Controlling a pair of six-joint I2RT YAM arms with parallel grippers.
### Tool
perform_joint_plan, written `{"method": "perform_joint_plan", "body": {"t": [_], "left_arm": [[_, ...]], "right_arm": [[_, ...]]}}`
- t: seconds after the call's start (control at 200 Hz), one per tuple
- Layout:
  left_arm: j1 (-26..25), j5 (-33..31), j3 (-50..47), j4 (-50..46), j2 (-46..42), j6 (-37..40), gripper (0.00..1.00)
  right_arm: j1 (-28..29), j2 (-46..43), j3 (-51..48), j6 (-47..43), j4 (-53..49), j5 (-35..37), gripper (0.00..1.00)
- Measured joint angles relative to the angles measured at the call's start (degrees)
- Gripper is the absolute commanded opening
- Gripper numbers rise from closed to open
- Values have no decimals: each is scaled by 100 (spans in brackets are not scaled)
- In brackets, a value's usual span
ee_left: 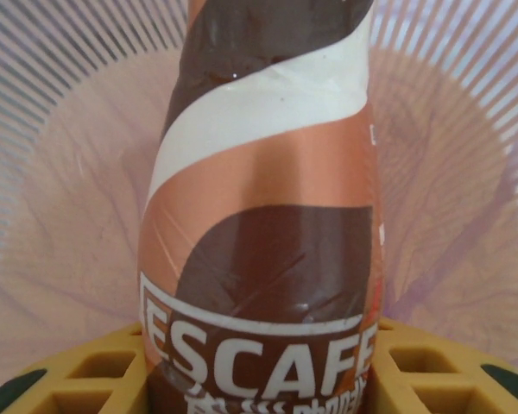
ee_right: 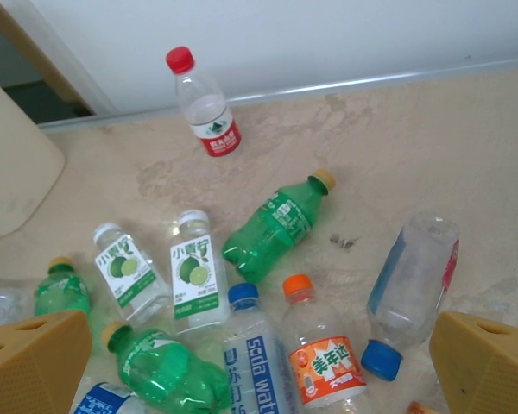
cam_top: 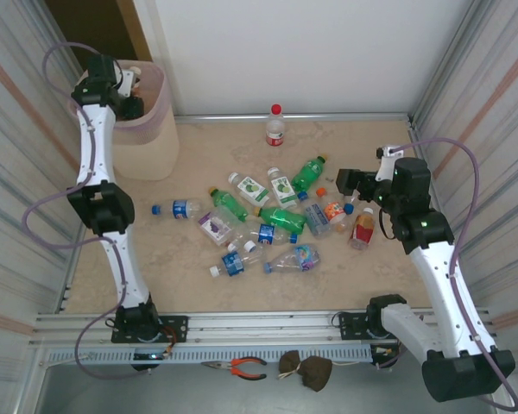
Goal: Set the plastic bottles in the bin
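Note:
My left gripper (cam_top: 128, 84) hangs over the mouth of the pinkish bin (cam_top: 152, 131) at the far left. It is shut on a brown, orange and white Nescafe bottle (ee_left: 259, 216). Yellow fingers (ee_left: 91, 373) flank the bottle's base, and the bin's ribbed inside (ee_left: 60, 172) lies behind it. My right gripper (cam_top: 346, 183) stands open above the right end of the heap of plastic bottles (cam_top: 268, 216), with nothing between its fingers (ee_right: 34, 362). Below it lie a green bottle (ee_right: 276, 226), an orange-capped one (ee_right: 324, 354) and a blue-capped clear one (ee_right: 412, 285). A red-capped bottle (cam_top: 275, 126) stands upright by the back wall.
Corrugated panels wall the table on the left and right, with a white wall behind. Pliers (cam_top: 242, 368) and a brown lump (cam_top: 306, 369) lie on the front rail between the arm bases. The beige floor (cam_top: 380, 147) is bare at the back right.

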Motion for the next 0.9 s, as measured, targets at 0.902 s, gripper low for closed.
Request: {"method": "perform_joint_plan", "body": {"t": [0.902], "left_arm": [[39,20,389,-1768,282,-42,46]], "right_arm": [[326,348,-2,0,37,105,99]]}}
